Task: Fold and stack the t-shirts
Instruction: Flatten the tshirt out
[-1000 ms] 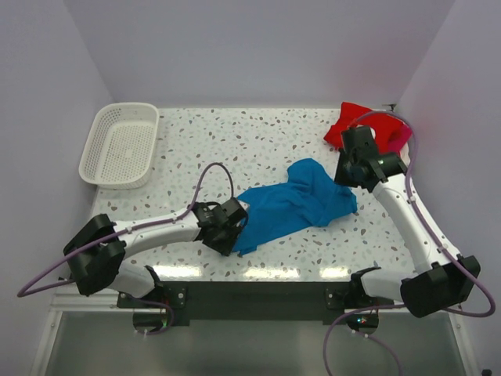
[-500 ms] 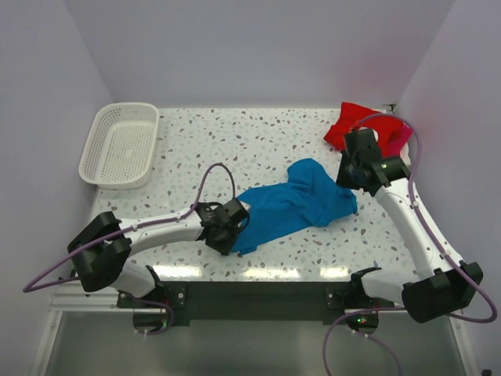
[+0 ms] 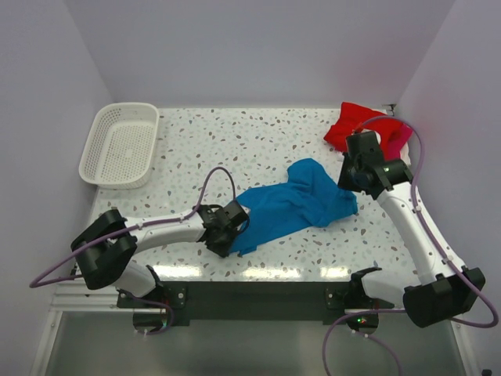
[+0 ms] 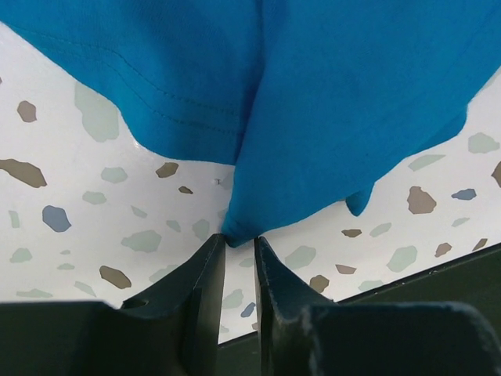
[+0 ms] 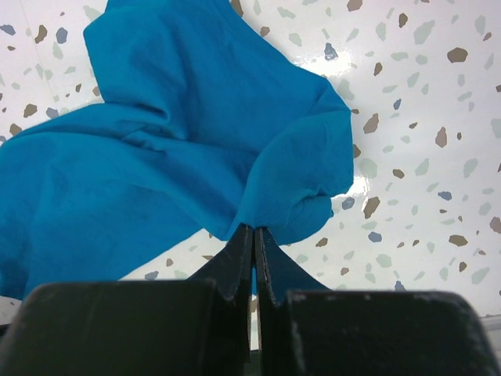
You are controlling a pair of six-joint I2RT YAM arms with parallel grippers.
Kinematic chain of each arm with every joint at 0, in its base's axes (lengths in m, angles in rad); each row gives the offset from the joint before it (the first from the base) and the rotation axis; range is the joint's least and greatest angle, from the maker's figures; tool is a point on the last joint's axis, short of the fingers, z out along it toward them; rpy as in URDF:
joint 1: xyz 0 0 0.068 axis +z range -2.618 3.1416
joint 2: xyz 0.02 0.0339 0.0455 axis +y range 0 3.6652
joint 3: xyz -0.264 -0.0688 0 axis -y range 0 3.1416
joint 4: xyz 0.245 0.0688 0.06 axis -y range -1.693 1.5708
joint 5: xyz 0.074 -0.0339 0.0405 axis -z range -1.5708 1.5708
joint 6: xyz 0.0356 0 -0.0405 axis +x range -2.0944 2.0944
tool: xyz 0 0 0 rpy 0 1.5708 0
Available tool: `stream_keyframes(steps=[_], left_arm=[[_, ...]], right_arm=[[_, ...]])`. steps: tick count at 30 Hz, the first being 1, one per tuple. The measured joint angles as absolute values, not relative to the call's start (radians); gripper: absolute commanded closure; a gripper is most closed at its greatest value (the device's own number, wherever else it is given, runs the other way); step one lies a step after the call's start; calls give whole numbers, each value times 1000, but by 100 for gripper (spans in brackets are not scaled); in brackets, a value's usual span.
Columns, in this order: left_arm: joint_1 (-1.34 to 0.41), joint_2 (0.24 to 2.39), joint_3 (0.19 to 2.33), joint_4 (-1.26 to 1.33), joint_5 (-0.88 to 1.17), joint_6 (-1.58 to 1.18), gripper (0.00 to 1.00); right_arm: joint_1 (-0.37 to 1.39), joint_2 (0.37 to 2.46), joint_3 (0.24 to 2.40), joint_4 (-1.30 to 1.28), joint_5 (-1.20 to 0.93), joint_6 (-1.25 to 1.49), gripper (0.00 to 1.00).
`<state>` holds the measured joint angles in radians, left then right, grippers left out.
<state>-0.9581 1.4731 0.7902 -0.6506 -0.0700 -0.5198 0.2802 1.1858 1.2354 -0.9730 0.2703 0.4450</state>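
The left end effector (image 4: 239,243) stands narrow. A thin slit shows between its fingers, and the lowest corner of the blue t-shirt (image 4: 352,94) sits right at the mouth of that slit. It does not look pinched yet. The low, steep approach from above suits pinching a thin hem.

The right end effector (image 5: 253,231) is closed tight on a bunched fold at the shirt's opposite edge, with cloth spilling out from its tips. Holding that side probably anchors the shirt so the two arms can pull it flat before folding.

The blue t-shirt lies crumpled in the middle of the surface, stretched between the two arms. The red t-shirt (image 3: 344,129) and a sliver of the magenta-pink t-shirt (image 3: 402,138) wait heaped in the far right corner. The white mesh basket (image 3: 88,157) sits at the far left, well apart.
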Motion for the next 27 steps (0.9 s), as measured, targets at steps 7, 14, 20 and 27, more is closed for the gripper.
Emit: stream_keyframes(steps=[7,14,20,27], left_arm=[[-958,1479,780,-646,-65,-513,74],[-958,1479,780,-641,-66,-513,98],[-958,1479,788,-633,-104,-506,100],[-836,1458,1023,-750,-296,-466,100]], right_arm=[[279,1182,1235,-974,270,445,100],[279,1182,1235,-973,270,445,100],[276,1182,1237,-982,273,443,100],[259,1187,1371,-1051,303,410,100]])
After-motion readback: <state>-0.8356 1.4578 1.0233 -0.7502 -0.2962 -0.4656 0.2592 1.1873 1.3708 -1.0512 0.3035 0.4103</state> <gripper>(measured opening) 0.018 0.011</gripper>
